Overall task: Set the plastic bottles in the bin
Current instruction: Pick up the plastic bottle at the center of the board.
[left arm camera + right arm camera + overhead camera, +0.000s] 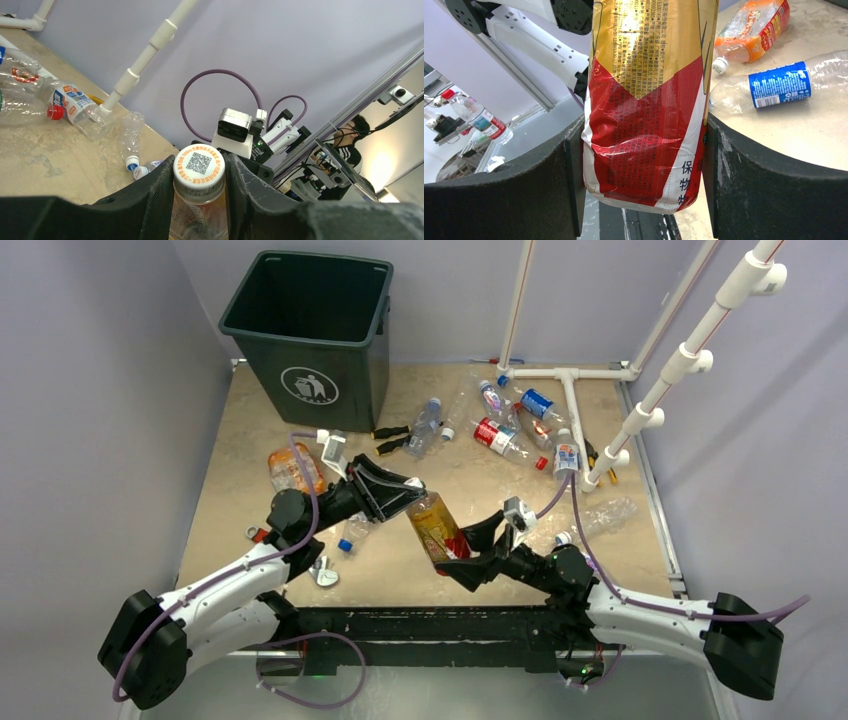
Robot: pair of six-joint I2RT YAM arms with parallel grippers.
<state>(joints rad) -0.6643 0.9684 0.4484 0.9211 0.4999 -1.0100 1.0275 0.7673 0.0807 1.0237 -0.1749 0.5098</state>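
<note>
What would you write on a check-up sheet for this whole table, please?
Surface: beige table, stained.
Job's things: gold-and-red bottle held between both arms; loose bottles lying mostly at the back right; bin upright, back left.
Clutter: screwdrivers beside the bin.
Grippers: left gripper, fingers clamp the bottle's neck; right gripper, fingers clamp its base.
Cables: purple cables loop along each arm.
Surroundings: white pipe frame on the right; lilac walls.

glossy plastic bottle (644, 100), matt mottled table (804, 130)
</note>
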